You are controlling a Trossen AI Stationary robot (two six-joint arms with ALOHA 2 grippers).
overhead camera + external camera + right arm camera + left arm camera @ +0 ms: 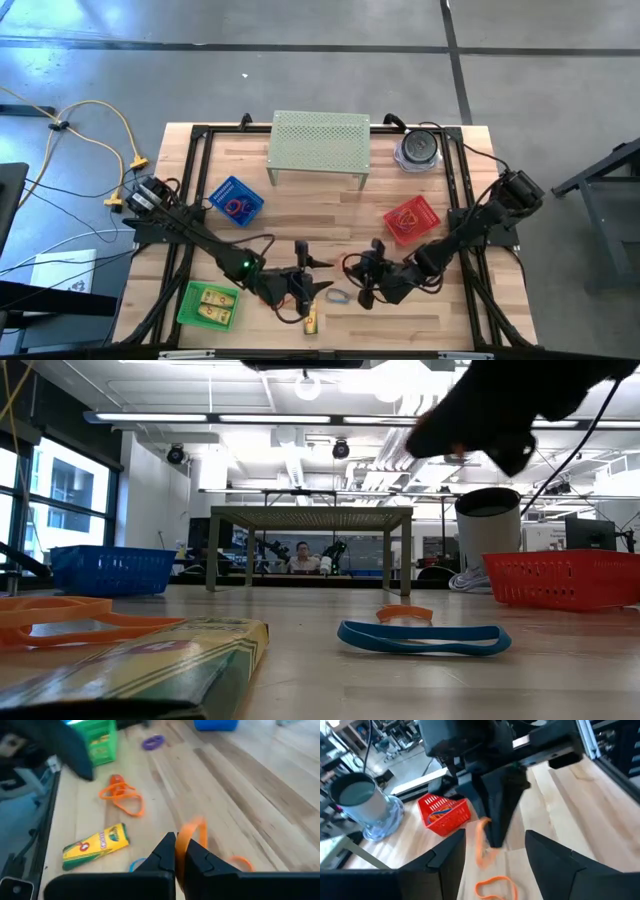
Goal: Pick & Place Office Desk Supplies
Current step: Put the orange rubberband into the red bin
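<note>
Right gripper (176, 857), lower centre of frame, is clamped on a thin orange rubber loop (192, 837). Left gripper (492, 855) stands open w/ nothing held. Risk: the loop is pinched at one edge only, so it could slip out or snag the left gripper close by above the wooden bench (400, 320).

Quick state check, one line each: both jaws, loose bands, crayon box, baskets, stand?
Left gripper: jaws open, empty, over the table's front.
Right gripper: jaws shut on orange band, lifted off the wood.
Blue band: flat on table.
Purple band: loose, near green basket.
Crayon box: lying flat.
Red basket: upright, holds bands.
Blue basket: upright, holds a red band.
Perforated stand: upright at the back.
</note>
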